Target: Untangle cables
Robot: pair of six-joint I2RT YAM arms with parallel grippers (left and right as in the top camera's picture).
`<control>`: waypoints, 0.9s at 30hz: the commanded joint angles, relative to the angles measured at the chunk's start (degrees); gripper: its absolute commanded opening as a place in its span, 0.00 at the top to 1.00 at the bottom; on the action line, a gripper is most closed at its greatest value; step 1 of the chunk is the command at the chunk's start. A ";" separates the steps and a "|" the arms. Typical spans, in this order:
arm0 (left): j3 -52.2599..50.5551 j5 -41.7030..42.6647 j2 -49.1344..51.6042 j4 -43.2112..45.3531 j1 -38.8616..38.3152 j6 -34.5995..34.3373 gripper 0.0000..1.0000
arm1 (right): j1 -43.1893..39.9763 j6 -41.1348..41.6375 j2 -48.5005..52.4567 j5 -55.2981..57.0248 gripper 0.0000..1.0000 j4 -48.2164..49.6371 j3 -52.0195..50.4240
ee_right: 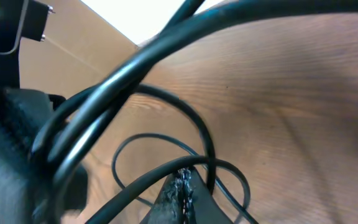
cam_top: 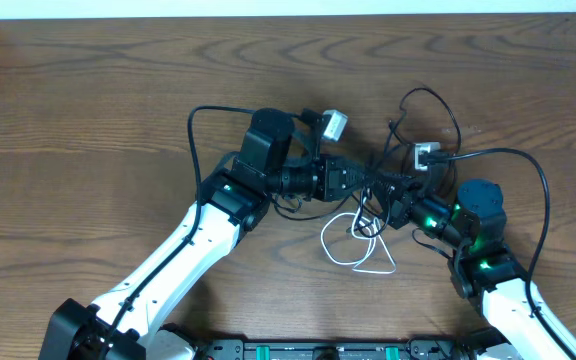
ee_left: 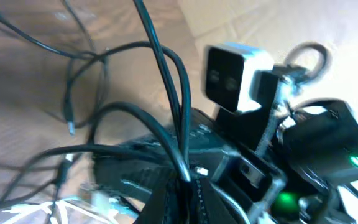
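On the broad brown wood-grain table (cam_top: 88, 110) my two white-and-black arms meet nose to nose near the middle, and that closeness is my first worry. The left gripper (cam_top: 366, 182) and the right gripper (cam_top: 392, 198) sit almost touching. The right arm's black gripper fills much of my left wrist view, so a careless pull could knock one arm into the other. Next comes the bundle of cables (cam_top: 376, 190), thin black cords knotted between the two grippers. One black loop (cam_top: 430, 100) arches toward the far edge, and a thin white cord (cam_top: 356, 242) lies in loose loops on the table just on the near side of the knot. Both pairs of jaws are closed. The left fingertips (ee_left: 166, 199) pinch several black strands that converge there, and the right fingertips (ee_right: 169, 199) clamp a black strand crossing them. If I draw the arms apart with both grips locked, I judge the knot may cinch tighter rather than open, or a strand may slip free. The thicker black wire (cam_top: 516, 152) running from the right arm passes close by and could snag in the bundle. Smallest of all, a little plug end (ee_left: 71, 127) hanging from a black cord could catch in a loop, and I cannot tell which cord it belongs to.
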 commanded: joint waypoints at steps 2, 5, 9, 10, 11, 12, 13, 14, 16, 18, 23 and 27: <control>0.31 -16.06 -0.55 -1.29 0.20 -6.03 0.92 | -0.31 -3.34 -2.58 1.11 0.97 -1.11 0.48; 0.31 -24.28 -0.55 -2.95 1.31 -13.77 0.92 | -2.08 -4.81 -5.11 2.49 0.91 -5.33 0.48; 0.31 -34.14 -0.55 -7.39 3.13 -24.50 0.92 | -5.05 -5.62 -8.22 5.88 0.71 -14.47 0.48; 0.31 -36.30 -0.55 -8.83 3.43 -27.67 0.92 | -5.35 -5.64 -8.57 5.05 0.67 -15.67 0.48; 0.31 -38.18 -0.55 -10.21 3.63 -31.04 0.92 | -5.44 -5.66 -8.96 3.02 0.62 -16.96 0.48; 0.31 -39.21 -0.55 -11.02 3.69 -33.00 0.92 | -5.40 -6.10 -9.14 0.39 0.59 -17.51 0.48; 0.31 -39.95 -0.55 -11.69 3.69 -34.75 0.92 | -5.18 -7.63 -9.16 -3.45 0.53 -17.46 0.48; 0.31 -40.17 -0.55 -12.00 3.69 -35.69 0.92 | -4.87 -10.27 -9.16 -7.72 0.50 -17.18 0.48; 0.31 -40.13 -0.52 -12.33 3.54 -35.69 0.92 | -4.00 -16.35 -9.03 -13.94 0.43 -17.40 0.48; 0.31 -39.65 -0.52 -12.94 3.52 -36.35 0.92 | -2.75 -20.85 -8.70 -15.32 0.26 -18.56 0.48; 0.31 -37.44 -0.55 -13.73 3.52 -36.35 0.92 | 0.59 -26.25 -6.23 -13.07 0.17 -18.75 0.48; 0.31 -33.40 -0.55 -13.75 3.52 -36.30 0.92 | 2.89 -27.93 -3.63 -8.07 0.15 -16.94 0.48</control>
